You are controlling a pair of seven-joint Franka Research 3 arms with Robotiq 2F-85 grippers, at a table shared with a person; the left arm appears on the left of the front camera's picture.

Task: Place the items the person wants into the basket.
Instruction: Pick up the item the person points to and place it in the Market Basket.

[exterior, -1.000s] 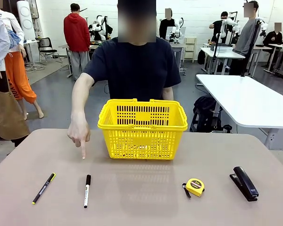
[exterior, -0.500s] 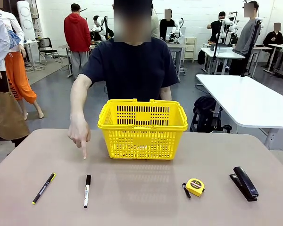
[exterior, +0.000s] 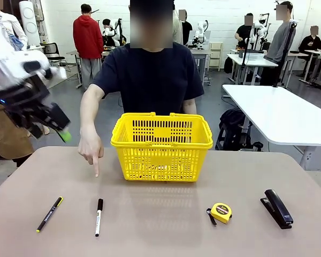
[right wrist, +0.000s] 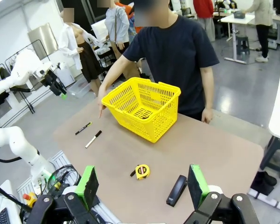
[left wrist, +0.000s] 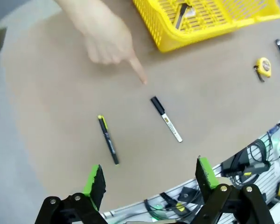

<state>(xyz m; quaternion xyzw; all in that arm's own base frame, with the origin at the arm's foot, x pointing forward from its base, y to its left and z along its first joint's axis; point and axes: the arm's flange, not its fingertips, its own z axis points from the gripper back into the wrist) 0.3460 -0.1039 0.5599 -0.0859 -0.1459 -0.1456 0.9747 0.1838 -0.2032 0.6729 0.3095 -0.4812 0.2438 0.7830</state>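
Left gripper (left wrist: 150, 176): hangs high over the left part of the tabletop (exterior: 160, 235), green-padded fingers spread wide, nothing between them; appears motion-blurred in the front view.
Right gripper (right wrist: 142, 184): hovers well above the near right side of the tabletop, jaws wide apart and empty.
Person's hand (exterior: 90, 150): points down with the index finger, tip at or just above the tabletop, beside the basket's left wall and just beyond the marker's capped end.
Basket (exterior: 160, 143): stands upright at the far middle of the tabletop in front of the person, handles folded down on the rim.
Utility knife (left wrist: 181, 15): lies on the basket's floor, seen through the open top from the left wrist view; details too blurred to tell.
Marker (exterior: 98, 217): lies flat near the front left, black cap toward the pointing finger, apart from everything else.
Tape measure (exterior: 221, 212): sits on the tabletop right of centre, well apart from the basket, short black strap lying at its left.
Pen (exterior: 49, 214): lies left of the marker, yellow tip toward the far side.
Stapler (exterior: 278, 208): rests to the right of the tape measure.
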